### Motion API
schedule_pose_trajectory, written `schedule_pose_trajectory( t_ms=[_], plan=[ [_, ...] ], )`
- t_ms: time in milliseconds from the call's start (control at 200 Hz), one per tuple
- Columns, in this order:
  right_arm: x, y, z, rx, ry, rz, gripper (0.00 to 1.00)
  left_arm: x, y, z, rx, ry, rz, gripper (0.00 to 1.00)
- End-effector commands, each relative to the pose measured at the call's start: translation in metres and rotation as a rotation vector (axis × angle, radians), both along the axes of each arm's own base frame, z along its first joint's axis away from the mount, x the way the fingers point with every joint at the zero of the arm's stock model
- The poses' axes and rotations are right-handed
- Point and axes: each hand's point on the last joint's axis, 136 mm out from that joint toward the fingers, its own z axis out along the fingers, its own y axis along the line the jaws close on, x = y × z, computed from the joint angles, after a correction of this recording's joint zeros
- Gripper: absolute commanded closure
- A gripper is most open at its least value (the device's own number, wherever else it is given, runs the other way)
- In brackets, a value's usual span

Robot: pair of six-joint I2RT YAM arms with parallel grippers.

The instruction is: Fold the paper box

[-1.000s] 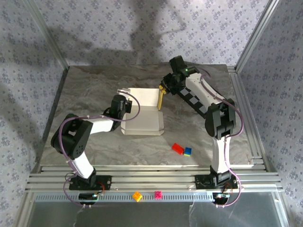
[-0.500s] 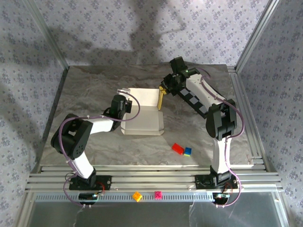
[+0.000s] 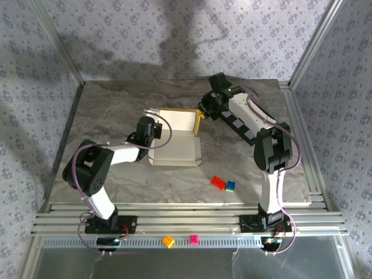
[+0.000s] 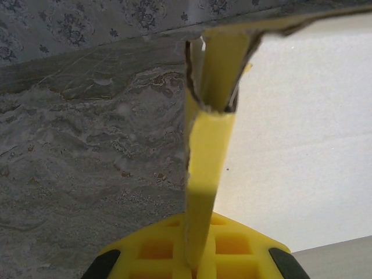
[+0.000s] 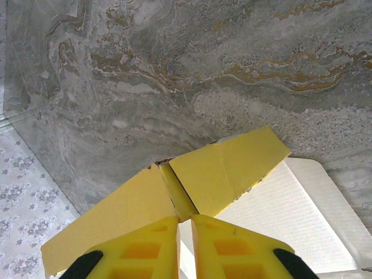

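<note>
While the left gripper is clamped on the upright side wall of the paper box, which runs straight ahead of it, the right gripper pinches a yellow corner flap, the box lying on the desk between both arms.

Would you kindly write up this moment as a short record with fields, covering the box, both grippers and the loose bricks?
object: paper box, partly folded, white inner face up
surface: marble table
left gripper: shut on the box's left wall
right gripper: shut on a yellow flap at the box's far right corner
loose items: red brick and blue brick, side by side, near-right of the box
task state: folding not yet finished
</note>
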Motion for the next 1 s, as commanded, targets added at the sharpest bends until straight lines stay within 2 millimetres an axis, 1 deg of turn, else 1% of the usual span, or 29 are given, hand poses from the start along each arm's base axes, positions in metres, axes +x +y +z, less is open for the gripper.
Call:
schedule_pose_trajectory(
  t_ms=[0,105,180,285,375,420,475,575,635,770,875,994],
  plan=[
    [-0.024,-0.026,-0.038,-0.128,0.136,-0.029,0.82,0.000,0.010,-0.001,0.008,0.000,0.037,1.00],
    [-0.020,-0.023,-0.024,-0.109,0.102,-0.033,0.80,0.000,0.010,-0.002,0.012,0.004,0.035,1.00],
    [-0.014,-0.019,-0.007,-0.096,0.050,-0.032,0.77,0.000,0.010,-0.002,0.014,0.004,0.033,1.00],
    [-0.007,-0.014,0.015,-0.089,-0.024,-0.015,0.67,-0.001,0.009,-0.004,0.021,0.008,0.025,1.00],
    [-0.005,-0.015,0.025,-0.099,-0.065,0.000,0.58,-0.001,0.009,-0.004,0.022,0.008,0.024,1.00],
    [-0.005,-0.018,0.025,-0.100,-0.071,0.005,0.56,-0.001,0.009,-0.003,0.025,0.006,0.022,1.00],
    [-0.005,-0.018,0.022,-0.079,-0.081,0.010,0.56,-0.001,0.009,-0.004,0.028,0.007,0.021,1.00],
    [-0.003,-0.017,0.024,-0.040,-0.114,0.014,0.55,-0.001,0.009,-0.004,0.031,0.008,0.019,1.00],
    [-0.002,-0.017,0.019,-0.032,-0.105,0.022,0.55,-0.001,0.009,-0.004,0.032,0.009,0.016,1.00],
    [0.005,-0.004,0.008,0.028,-0.083,0.034,0.55,-0.001,0.009,-0.004,0.031,0.011,0.017,1.00],
    [0.007,0.006,0.009,0.047,-0.087,0.039,0.55,0.000,0.008,-0.005,0.032,0.013,0.016,1.00],
    [0.007,0.012,0.010,0.051,-0.090,0.047,0.56,0.000,0.008,-0.004,0.031,0.013,0.019,1.00]
  ],
)
